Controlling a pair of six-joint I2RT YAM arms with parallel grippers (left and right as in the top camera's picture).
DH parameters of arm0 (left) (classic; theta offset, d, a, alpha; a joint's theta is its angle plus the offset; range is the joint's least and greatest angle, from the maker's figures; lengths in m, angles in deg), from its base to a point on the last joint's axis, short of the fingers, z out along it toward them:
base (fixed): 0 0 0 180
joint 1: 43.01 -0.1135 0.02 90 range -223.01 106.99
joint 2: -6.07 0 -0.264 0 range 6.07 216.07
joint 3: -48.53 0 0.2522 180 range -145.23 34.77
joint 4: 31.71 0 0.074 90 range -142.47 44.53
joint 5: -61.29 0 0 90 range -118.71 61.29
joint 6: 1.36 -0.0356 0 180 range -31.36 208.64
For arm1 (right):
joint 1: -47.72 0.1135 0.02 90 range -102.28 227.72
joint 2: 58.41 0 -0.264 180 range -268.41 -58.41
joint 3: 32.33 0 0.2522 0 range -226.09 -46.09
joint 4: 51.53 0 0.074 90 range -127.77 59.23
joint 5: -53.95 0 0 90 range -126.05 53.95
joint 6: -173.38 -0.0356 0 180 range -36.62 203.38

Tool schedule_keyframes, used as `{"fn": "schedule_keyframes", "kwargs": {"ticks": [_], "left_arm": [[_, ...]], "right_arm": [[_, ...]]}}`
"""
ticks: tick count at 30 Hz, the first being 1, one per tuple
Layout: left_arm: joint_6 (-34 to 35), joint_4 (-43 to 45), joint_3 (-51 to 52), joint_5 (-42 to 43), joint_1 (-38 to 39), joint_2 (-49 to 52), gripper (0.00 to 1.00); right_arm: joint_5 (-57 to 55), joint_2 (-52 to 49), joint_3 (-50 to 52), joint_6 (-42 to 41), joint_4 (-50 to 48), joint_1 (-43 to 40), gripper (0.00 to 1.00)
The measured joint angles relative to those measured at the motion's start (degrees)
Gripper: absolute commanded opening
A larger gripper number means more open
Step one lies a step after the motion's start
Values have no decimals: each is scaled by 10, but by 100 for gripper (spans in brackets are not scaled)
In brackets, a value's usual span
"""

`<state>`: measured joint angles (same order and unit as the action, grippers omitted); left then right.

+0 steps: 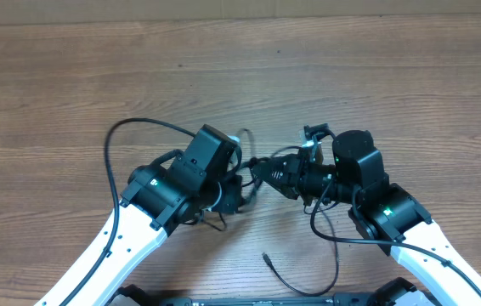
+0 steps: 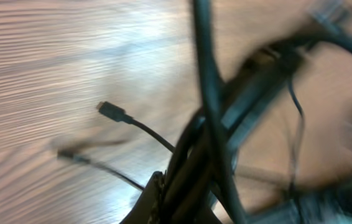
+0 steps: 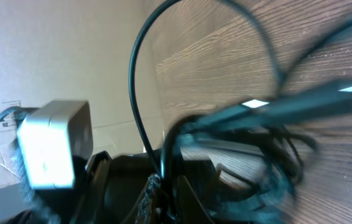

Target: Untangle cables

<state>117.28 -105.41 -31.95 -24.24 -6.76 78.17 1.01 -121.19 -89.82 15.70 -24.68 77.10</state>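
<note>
Even soft light from above, table point(image 1: 223, 68) bright, overhead view sharp, only faint shadows under the arms point(image 1: 121, 246). Left wrist view badly motion-blurred: cables point(image 2: 204, 62) smeared, wood grain streaked with sheen, one plug point(image 2: 110, 111) half crisp. Right wrist view: close cables out of focus, white glare streak on the wood.

Blurred black cables point(image 2: 204, 74) cross above the wooden table point(image 2: 51, 62).

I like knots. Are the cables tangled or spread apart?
Tangled: the cables cross in one bunch; only two plug ends are loose.
</note>
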Motion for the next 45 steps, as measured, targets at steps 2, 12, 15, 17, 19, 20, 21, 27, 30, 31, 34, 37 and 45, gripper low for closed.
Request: {"fn": "schedule_keyframes", "kwargs": {"ticks": [2, 12, 15, 17, 19, 20, 21, 27, 30, 31, 34, 37, 45], "left_arm": [[43, -3, 0, -47, 0, 0, 4], [164, -5, 0, -174, -9, 0, 4], [153, 2, 0, -164, -9, 1, 4], [117, 25, 0, -132, -10, 2, 4], [58, 54, 0, -75, -10, 6, 4], [33, 63, 0, -47, -10, 8, 4], [3, 71, 0, -12, -10, 11, 4], [-86, 83, 0, 108, -10, 26, 4], [-107, 87, 0, 141, -10, 35, 4], [-114, 89, 0, 154, -10, 38, 4], [-134, 90, 0, 183, -10, 47, 4], [-157, 90, 0, 209, -10, 54, 4], [-193, 94, 0, 242, -12, 58, 4]], "right_arm": [[1, 2, 0, 2, 0, 0, 4], [16, 33, 0, 21, 16, -3, 6], [11, 33, 0, 24, 30, -9, 17], [8, 33, 0, 32, 36, -9, 22], [6, 33, 0, 46, 40, -8, 23], [4, 33, 0, 52, 42, -8, 23], [1, 33, 0, 57, 47, -8, 23], [-7, 25, 0, 70, 50, -8, 24], [-15, 22, 0, 73, 50, -8, 24], [-18, 22, 0, 74, 50, -8, 24], [-25, 22, 0, 75, 50, -8, 24], [-33, 22, 0, 76, 53, -8, 24], [-61, 22, 0, 99, 66, -4, 6]]}}
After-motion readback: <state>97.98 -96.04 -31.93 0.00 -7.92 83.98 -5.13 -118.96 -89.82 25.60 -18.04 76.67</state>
